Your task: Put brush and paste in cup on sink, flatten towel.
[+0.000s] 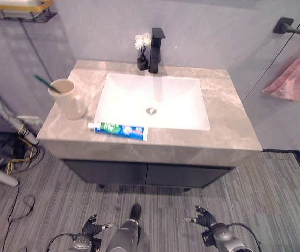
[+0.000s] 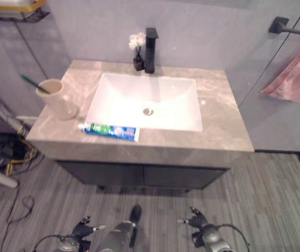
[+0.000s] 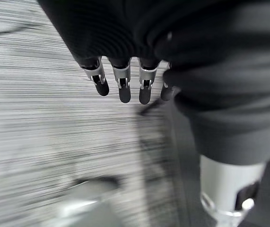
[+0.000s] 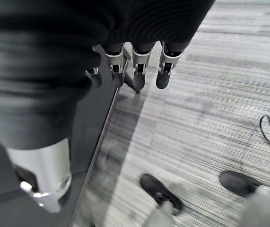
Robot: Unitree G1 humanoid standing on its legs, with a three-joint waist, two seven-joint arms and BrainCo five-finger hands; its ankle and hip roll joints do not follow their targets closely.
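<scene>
A beige cup (image 1: pixel 69 98) stands on the left of the grey marble counter (image 1: pixel 228 131) with a green toothbrush (image 1: pixel 45 83) leaning in it. A blue and green toothpaste tube (image 1: pixel 119 130) lies on the counter's front strip, just before the white basin (image 1: pixel 152 102). A pink towel (image 1: pixel 298 76) hangs bunched from a black bar (image 1: pixel 296 30) on the right wall. My left hand (image 1: pixel 91 227) and right hand (image 1: pixel 205 218) hang low over the floor in front of the cabinet, fingers relaxed and holding nothing.
A black tap (image 1: pixel 156 50) and a small vase of white flowers (image 1: pixel 142 51) stand behind the basin. A gold-edged shelf (image 1: pixel 18 10) is on the wall at upper left. Cables and a white pole (image 1: pixel 2 152) lie left of the dark cabinet (image 1: pixel 147 174).
</scene>
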